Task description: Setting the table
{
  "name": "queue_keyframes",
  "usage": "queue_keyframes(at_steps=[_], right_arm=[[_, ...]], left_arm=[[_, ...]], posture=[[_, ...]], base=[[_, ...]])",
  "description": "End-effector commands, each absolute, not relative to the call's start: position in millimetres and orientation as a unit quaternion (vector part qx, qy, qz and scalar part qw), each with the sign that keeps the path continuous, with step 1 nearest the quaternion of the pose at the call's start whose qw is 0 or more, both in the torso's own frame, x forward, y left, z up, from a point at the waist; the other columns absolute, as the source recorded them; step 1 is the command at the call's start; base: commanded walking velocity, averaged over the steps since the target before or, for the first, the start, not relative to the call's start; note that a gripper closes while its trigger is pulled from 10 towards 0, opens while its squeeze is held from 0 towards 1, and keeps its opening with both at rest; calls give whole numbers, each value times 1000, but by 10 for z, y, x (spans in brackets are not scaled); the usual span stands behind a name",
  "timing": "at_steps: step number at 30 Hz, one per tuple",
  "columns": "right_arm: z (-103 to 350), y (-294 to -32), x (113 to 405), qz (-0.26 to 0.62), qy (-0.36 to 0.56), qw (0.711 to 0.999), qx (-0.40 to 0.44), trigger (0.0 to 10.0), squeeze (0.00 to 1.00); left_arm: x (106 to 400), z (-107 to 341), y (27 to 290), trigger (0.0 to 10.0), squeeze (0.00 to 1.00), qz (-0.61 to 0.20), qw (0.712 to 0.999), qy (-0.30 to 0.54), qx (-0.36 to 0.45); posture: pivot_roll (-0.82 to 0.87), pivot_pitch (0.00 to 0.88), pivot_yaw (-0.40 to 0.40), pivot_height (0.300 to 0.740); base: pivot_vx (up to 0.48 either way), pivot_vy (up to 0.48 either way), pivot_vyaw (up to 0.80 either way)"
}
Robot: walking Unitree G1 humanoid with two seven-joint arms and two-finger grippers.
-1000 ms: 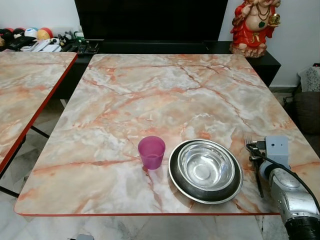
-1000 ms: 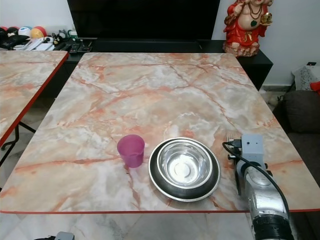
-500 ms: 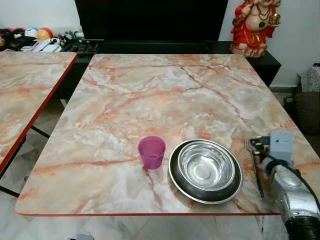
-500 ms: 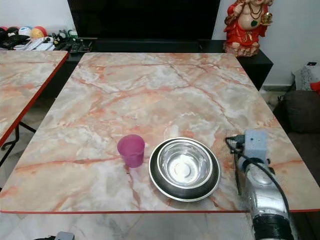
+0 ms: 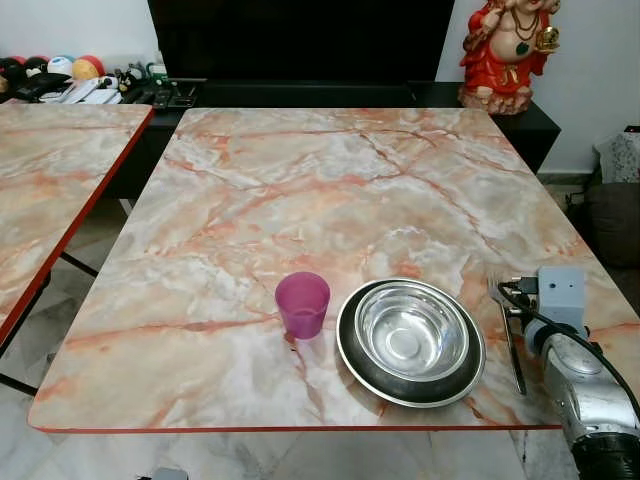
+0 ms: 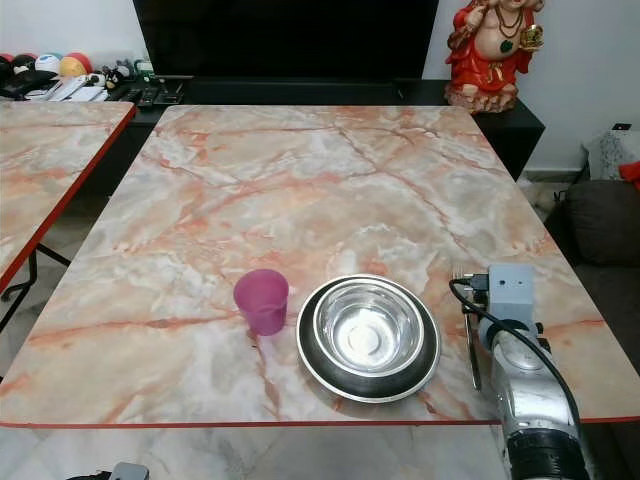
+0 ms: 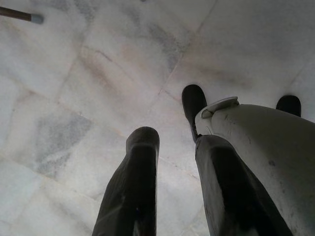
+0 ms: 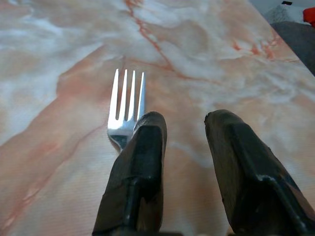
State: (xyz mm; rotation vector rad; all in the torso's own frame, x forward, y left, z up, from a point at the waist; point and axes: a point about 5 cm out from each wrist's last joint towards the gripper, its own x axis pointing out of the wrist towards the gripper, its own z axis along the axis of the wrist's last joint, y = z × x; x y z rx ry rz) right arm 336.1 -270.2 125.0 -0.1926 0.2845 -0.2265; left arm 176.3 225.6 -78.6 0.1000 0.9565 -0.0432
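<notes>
Here the right tool (image 8: 184, 130) hung open just above the fork (image 8: 125, 108), which lay on the table (image 5: 300, 190), right of the steel bowl (image 5: 412, 336) and purple cup (image 5: 302, 303). The left tool (image 7: 172, 147) hung open over the floor (image 7: 74, 98).

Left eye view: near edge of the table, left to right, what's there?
Purple cup → steel bowl sitting in the dark plate → fork lying flat → right arm's wrist.
</notes>
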Motion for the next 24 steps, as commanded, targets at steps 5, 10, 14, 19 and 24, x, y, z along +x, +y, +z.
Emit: queue_keyframes(at_steps=[5, 10, 14, 19, 24], right_arm=[[1210, -2766, 3335, -130, 160, 974, -99, 10000, 0], [1204, -2777, 3324, -132, 162, 973, -99, 10000, 0], [1178, -2763, 3320, -128, 171, 972, -100, 10000, 0], [1148, -2702, 3328, -105, 181, 973, -101, 10000, 0], [1123, -2662, 3332, -96, 184, 973, -99, 10000, 0]], left_arm=[[1681, -824, 2273, 10000, 0, -22, 877, 478, 51], [1679, -825, 2270, 10000, 0, -23, 877, 478, 51], [1680, -825, 2268, 10000, 0, -23, 877, 478, 51], [1680, -826, 2268, 10000, 0, -23, 876, 479, 51], [1674, -829, 2270, 10000, 0, -23, 876, 480, 51]], posture=[[8, 130, 13, 740], [5, 131, 13, 740], [7, 131, 14, 740], [7, 131, 12, 740], [7, 131, 12, 740]], base=[[0, 0, 0], [0, 0, 0], [0, 0, 0], [0, 0, 0], [0, 0, 0]])
